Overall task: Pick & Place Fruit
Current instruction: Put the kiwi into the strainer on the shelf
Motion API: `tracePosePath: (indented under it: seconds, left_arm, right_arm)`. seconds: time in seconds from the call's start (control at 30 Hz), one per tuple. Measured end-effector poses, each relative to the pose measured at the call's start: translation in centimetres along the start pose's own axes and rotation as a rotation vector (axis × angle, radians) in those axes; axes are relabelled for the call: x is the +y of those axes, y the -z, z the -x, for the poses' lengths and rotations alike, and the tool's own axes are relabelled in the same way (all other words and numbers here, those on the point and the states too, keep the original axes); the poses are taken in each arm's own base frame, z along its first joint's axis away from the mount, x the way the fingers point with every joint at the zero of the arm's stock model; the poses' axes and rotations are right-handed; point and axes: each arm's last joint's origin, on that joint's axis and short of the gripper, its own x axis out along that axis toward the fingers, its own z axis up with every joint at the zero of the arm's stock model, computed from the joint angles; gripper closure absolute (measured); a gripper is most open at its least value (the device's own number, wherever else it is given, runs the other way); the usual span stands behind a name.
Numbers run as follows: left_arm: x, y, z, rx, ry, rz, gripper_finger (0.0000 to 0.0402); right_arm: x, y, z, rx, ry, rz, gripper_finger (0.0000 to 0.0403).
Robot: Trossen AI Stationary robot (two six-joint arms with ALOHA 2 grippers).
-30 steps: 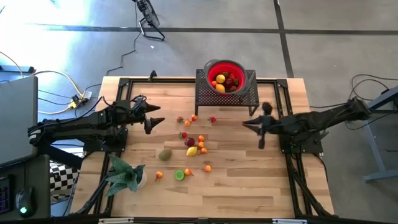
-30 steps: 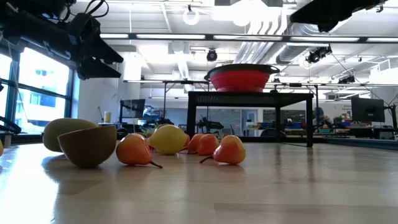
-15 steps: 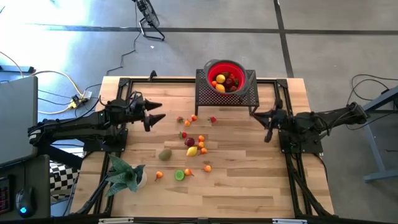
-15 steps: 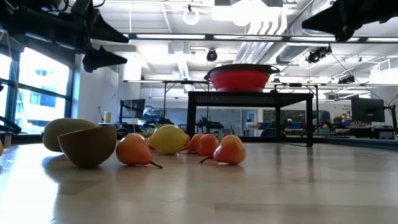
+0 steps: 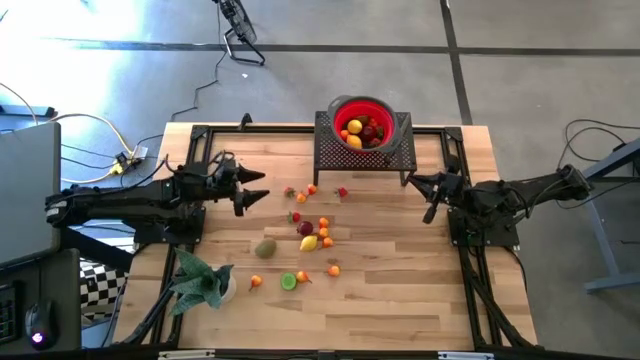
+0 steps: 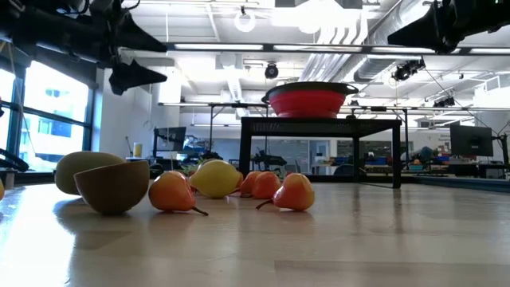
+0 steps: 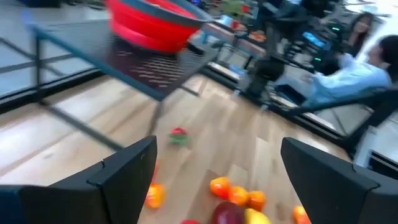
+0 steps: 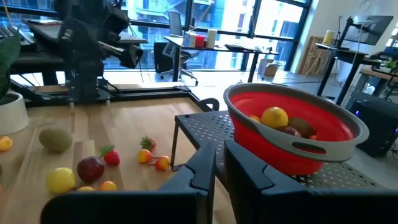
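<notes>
Small toy fruits (image 5: pixel 308 235) lie scattered on the middle of the wooden table: a yellow lemon (image 8: pixel 61 179), a brown kiwi (image 5: pixel 265 247), a halved kiwi with its green face up, strawberries and tiny orange-red pears. More fruit sits in the red bowl (image 5: pixel 362 122), which stands on a black mesh stand (image 5: pixel 340 152) at the far edge. My left gripper (image 5: pixel 252 194) hangs open above the table, left of the fruit, with nothing between its fingers (image 7: pixel 124 174). Right of the stand, my right gripper (image 5: pixel 418 184) is shut and empty above the table.
A green leafy plant in a white pot (image 5: pixel 200 280) stands at the near left. The stand's legs (image 8: pixel 176 142) rise beside the far fruits. Bare wood lies along the near edge and at the right. A person (image 7: pixel 367 68) sits beyond the table.
My right gripper has moved a little toward the far edge and slightly to the right, staying shut. My left gripper has tipped up from slanting down to nearly level, staying open. The fruit has not moved.
</notes>
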Motion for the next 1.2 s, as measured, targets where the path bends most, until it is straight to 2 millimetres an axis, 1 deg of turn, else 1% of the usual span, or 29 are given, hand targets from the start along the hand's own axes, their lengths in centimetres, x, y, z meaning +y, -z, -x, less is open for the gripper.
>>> tracePosePath:
  seconds: [0.2,0.3,0.43,0.57,0.73,0.87,1.0,1.07,1.2]
  left_arm:
    - [-1.8,1.0,-1.9,0.002,0.022,-0.092,0.0064]
    - [-2.8,1.1,-2.6,0.064,-0.014,-0.115,0.0064]
    - [-4.5,0.5,-3.6,0.160,-0.089,-0.165,0.0065]
    - [-6.0,-1.0,-4.4,0.266,-0.152,-0.221,0.0064]
    - [-7.1,-3.1,-4.8,0.424,-0.262,-0.138,0.0065]
    - [-7.8,-4.2,-5.4,0.557,-0.352,-0.128,0.0065]
    - [-8.8,-5.0,-6.6,0.648,-0.380,-0.129,0.0065]
    - [-9.1,-5.0,-7.2,0.708,-0.378,-0.116,0.0065]
    - [-9.7,-4.8,-8.0,0.823,-0.392,-0.010,0.0065]
  right_arm:
    - [0.0,0.0,0.0,0.000,-0.001,-0.004,0.0377]
    - [0.0,0.0,0.0,0.000,-0.002,-0.020,0.0377]
    - [0.0,0.0,0.0,0.003,-0.005,-0.047,0.0377]
    - [0.0,0.2,0.0,0.021,-0.011,-0.038,0.0377]
    - [0.0,0.4,0.0,0.034,-0.012,-0.027,0.0377]
    - [0.0,0.5,0.0,0.040,-0.012,-0.021,0.0377]
    - [0.0,0.5,0.0,0.045,-0.012,-0.016,0.0377]
    - [0.0,0.6,0.0,0.047,-0.012,-0.013,0.0377]
    - [0.0,0.7,0.0,0.063,-0.012,0.001,0.0377]
